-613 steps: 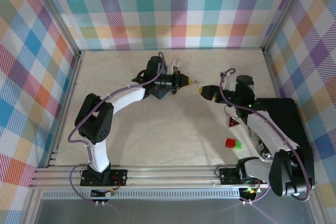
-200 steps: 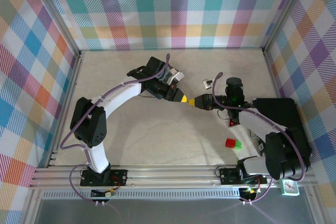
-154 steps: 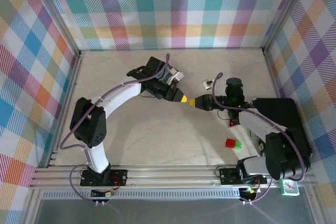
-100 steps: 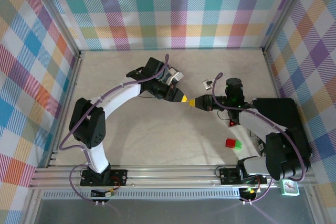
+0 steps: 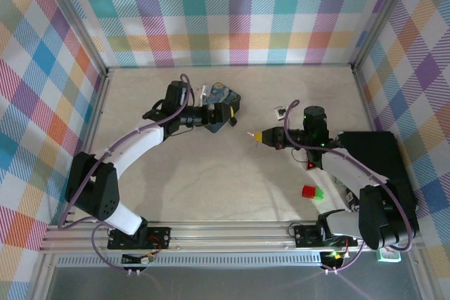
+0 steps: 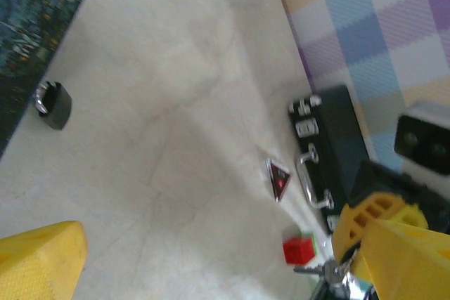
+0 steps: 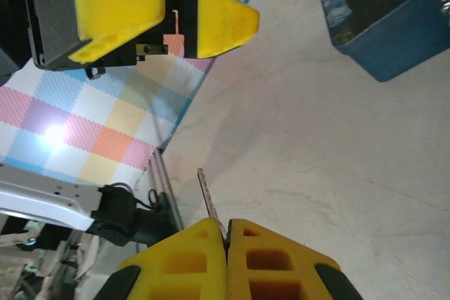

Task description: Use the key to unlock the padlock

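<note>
Pastel plaid walls close round a pale, marbled counter. The right hand has its yellow fingers pressed together on the small silvery metal key. In the overhead view the thin blade juts past the tips toward 9 o'clock.

The left hand stands at 10 o'clock from the right hand, well apart. Its yellow fingers are spread wide with nothing between them, just beside the blue starry-night tin box.

The tiny padlock with the black body and thin silvery shackle lies loose on the counter. It is near the left hand, at 10 o'clock from the right hand, and neither hand touches it.

Farther out, at about 5 o'clock, lie a red triangular piece and a small red block with a green block against it. A black case sits at 3 o'clock.

As I judge it, the step in hand is getting the lock held so that the key can go in.
- **Approach:** the left hand should travel toward 3 o'clock and come down straight over the lock.
- **Grip:** it should close slowly on the black body, not on the shackle. So small and light a thing will likely skid at the least nudge.
- **Keyhole:** the keyhole end should stay bare and be turned toward the blade. Which face carries the keyhole I cannot tell from here.
- **Right arm:** it reaches in close by the lock and had better hold off while the left hand works.
- **Insertion:** little of the key is pinched, so a sideways push may swivel it. Line the blade up first, then press gently.
</note>
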### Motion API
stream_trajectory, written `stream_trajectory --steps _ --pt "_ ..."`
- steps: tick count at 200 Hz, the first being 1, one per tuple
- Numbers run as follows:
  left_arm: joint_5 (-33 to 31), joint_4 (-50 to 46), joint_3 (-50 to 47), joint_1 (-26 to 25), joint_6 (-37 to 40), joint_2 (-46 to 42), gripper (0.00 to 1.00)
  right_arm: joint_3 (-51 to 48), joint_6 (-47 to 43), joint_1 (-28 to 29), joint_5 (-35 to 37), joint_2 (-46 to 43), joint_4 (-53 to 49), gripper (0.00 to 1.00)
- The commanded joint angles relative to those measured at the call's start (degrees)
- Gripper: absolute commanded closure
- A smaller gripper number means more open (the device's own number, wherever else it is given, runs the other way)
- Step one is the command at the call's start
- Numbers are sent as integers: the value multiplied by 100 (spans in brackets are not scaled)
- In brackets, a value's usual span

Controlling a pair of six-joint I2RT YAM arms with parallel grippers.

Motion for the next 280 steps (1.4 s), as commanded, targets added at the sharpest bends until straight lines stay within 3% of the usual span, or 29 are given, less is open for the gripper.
stream_trajectory --steps 1,16,46,85,125,149,193,255,280 --pt "-746 885 -413 -62 -919 136 0 -9 -398 94 680 -158 -188 100" --pt "-1086 1600 -721 -192 -1450 350 0 55 -411 95 955 -115 -251 100" --pt "-2181 2073 -645 -751 -1987 1017 0 190 -420 95 2033 -95 -742 100" --pt "-3019 1502 294 -1246 -2138 2035 0 69 -337 79 3069 -417 -940 100" --pt "-4393 1239 593 -1346 -2013 2535 0 -61 -231 51 3233 -648 -949 100" --pt "-5086 1283 676 -1349 -2058 2778 5 -109 -161 39 3180 -690 -841 100" --pt "-5638 1143 1004 -1331 -1836 3145 9 -174 -135 47 3133 -718 -681 100" --pt "-5739 1475 1429 -1280 -1746 3686 36 -308 -58 29 3115 -693 -513 100" --pt "-5745 1582 1405 -1277 -1763 3791 41 -340 -55 34 3116 -720 -496 100"
